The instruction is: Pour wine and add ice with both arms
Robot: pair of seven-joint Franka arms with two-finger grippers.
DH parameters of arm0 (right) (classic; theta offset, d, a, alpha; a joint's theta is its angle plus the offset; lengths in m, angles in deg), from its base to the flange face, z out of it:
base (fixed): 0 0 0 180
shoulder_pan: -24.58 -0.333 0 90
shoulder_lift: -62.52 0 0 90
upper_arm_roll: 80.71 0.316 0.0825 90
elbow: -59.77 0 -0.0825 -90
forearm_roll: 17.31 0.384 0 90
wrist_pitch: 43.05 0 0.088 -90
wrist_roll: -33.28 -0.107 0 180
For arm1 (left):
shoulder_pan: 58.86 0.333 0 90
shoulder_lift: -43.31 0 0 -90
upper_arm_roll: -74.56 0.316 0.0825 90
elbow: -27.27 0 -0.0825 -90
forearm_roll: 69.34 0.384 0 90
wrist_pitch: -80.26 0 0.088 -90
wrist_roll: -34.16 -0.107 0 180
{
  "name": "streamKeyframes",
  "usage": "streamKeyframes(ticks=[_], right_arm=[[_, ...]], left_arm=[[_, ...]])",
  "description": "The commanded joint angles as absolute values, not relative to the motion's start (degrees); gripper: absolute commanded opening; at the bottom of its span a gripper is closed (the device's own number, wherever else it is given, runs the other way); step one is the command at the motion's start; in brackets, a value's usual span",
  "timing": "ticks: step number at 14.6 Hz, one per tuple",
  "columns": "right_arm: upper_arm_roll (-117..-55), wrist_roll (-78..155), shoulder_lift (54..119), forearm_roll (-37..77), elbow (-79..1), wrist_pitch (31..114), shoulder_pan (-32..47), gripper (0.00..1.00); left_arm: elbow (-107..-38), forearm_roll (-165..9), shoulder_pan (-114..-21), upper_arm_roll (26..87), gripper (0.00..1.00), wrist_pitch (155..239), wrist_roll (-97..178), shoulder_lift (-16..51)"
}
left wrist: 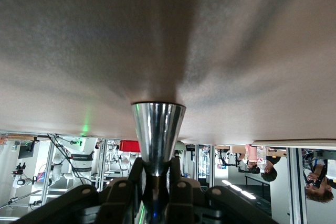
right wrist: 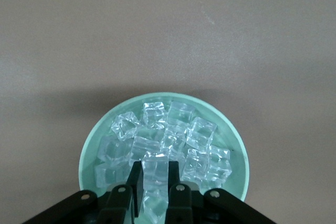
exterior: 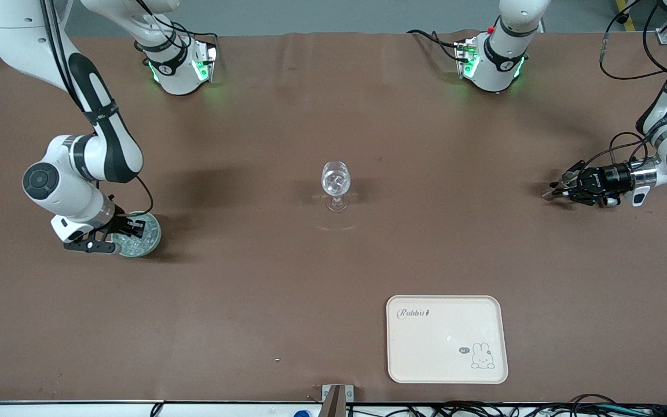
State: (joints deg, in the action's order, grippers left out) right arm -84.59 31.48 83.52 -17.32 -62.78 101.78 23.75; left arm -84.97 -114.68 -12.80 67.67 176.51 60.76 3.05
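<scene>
My right pincer (right wrist: 155,182) grips one ice (right wrist: 155,170) cube in the bowl (right wrist: 89,153), my left pincer (left wrist: 156,174) the jigger (left wrist: 157,135); I should lift both straight, level.

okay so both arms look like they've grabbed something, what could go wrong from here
1. The right gripper pinches one ice cube in the green bowl; the slick cube could slip out on the way to the wine glass.
2. The left gripper clamps the silver jigger at its narrow waist, so it might twist or tip when lifted.
3. The stemmed wine glass stands alone mid-table; either arm could knock it over.
</scene>
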Motion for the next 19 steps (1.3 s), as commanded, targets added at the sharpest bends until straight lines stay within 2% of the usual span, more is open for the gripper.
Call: streamKeyframes(ticks=[1, 5, 8, 12, 14, 16, 19], right_arm=[[-84.31, 31.00, 82.91, -17.92, -61.97, 100.66, 23.97, 0.02], [-84.14, 28.28, 81.59, -17.83, -52.85, 83.30, 23.79, 0.01], [-83.18, 24.87, 78.08, -17.14, -46.95, 72.74, 23.70, 0.01], [-74.76, 11.62, 75.79, -16.87, -40.36, 63.06, 23.70, 0.01], [-67.74, 0.55, 75.96, -16.87, -37.54, 61.37, 23.70, 0.01], [-61.05, -9.83, 76.23, -17.65, -36.21, 61.89, 22.83, 0.01], [-54.72, -22.65, 77.19, -18.80, -34.28, 63.81, 19.15, 0.01]], left_arm=[[-86.11, -115.65, -12.19, 67.53, 0.02, 176.24, 60.53, 4.55], [-86.73, -115.74, -12.37, 67.10, 0.01, 172.74, 61.14, 8.05], [-86.73, -115.74, -12.46, 63.59, 0.01, 167.90, 63.51, 12.53], [-87.69, -117.31, -12.46, 56.39, 0.01, 166.75, 71.50, 20.52], [-88.57, -119.25, -12.46, 53.57, 0.01, 166.75, 73.27, 23.61], [-89.45, -119.96, -12.45, 48.22, 0.01, 167.18, 74.33, 27.47], [-89.63, -121.89, -12.63, 36.55, 0.01, 173.57, 82.82, 32.40]])
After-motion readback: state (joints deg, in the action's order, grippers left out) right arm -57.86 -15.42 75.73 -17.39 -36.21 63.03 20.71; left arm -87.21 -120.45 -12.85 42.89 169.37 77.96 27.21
